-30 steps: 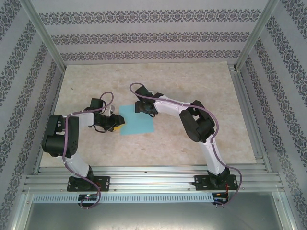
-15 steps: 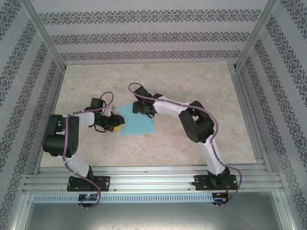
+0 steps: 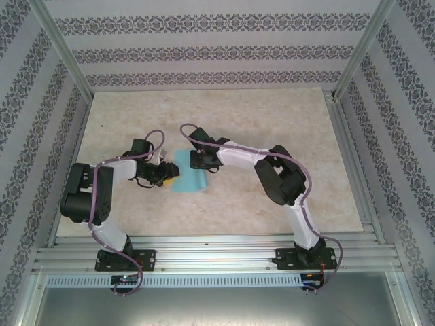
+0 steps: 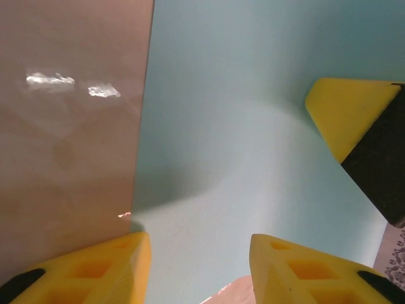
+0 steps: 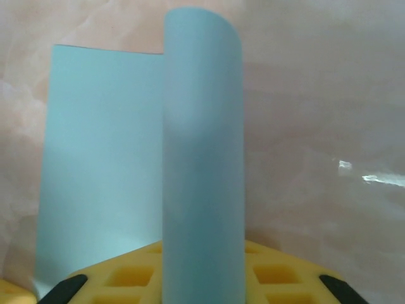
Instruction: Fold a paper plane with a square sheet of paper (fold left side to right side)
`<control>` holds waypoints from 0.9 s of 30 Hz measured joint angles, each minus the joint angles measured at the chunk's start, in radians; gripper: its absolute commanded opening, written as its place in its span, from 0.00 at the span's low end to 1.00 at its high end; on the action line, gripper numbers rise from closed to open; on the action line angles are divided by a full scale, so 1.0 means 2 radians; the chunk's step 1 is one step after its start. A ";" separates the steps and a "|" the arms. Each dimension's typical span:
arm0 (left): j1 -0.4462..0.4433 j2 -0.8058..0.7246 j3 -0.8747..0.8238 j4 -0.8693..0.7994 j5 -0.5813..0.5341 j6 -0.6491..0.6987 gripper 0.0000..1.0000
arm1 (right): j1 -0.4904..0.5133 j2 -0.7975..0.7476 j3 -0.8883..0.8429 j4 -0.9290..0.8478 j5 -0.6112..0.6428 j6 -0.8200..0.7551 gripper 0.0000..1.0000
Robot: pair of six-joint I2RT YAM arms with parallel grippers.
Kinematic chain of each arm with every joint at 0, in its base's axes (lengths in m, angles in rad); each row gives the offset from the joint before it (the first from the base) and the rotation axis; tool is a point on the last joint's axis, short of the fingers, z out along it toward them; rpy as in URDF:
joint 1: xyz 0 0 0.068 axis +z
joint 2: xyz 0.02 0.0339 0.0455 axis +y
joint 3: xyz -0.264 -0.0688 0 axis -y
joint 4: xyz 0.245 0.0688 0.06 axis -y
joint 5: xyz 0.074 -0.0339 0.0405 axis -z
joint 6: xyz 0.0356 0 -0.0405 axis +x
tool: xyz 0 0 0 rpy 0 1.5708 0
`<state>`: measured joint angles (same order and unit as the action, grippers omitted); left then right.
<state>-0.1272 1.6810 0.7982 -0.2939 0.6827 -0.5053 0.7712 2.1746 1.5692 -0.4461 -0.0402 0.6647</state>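
Note:
The turquoise square sheet of paper (image 3: 192, 182) lies on the beige table (image 3: 272, 115) between my two grippers. My right gripper (image 3: 202, 163) is closing on the sheet's right edge. In the right wrist view that edge (image 5: 202, 126) curls up and over the yellow finger (image 5: 285, 272), with the flat part of the sheet (image 5: 101, 158) behind it. My left gripper (image 3: 165, 175) stands open at the sheet's left edge. Its yellow fingers (image 4: 95, 272) straddle the sheet (image 4: 221, 126) near the paper's border. One of the right gripper's fingertips (image 4: 348, 114) shows at the upper right of the left wrist view.
Patterned walls (image 3: 217, 47) and metal posts close in the table on three sides. A metal rail (image 3: 217, 259) carries both arm bases at the near edge. Bare tabletop stretches behind and to the right of the sheet.
The right gripper has partly closed on the sheet's right edge and moved left, lifting and curling that edge over, so the sheet looks narrower from above. The left gripper has hardly moved.

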 measured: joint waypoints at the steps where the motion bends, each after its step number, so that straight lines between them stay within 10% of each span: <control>1: -0.001 -0.006 0.002 -0.006 -0.004 0.001 0.50 | -0.001 -0.008 -0.009 0.005 -0.003 0.001 0.21; 14: 0.035 -0.168 0.050 -0.052 -0.026 -0.002 0.76 | -0.076 -0.247 -0.219 0.135 -0.094 0.049 0.20; 27: 0.042 -0.216 0.059 0.147 0.135 -0.165 0.94 | -0.164 -0.473 -0.277 0.242 -0.282 0.067 0.19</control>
<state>-0.0425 1.2480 0.9169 -0.0006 0.9535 -0.8345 0.4423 1.2289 1.0145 0.0376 -0.6048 0.7990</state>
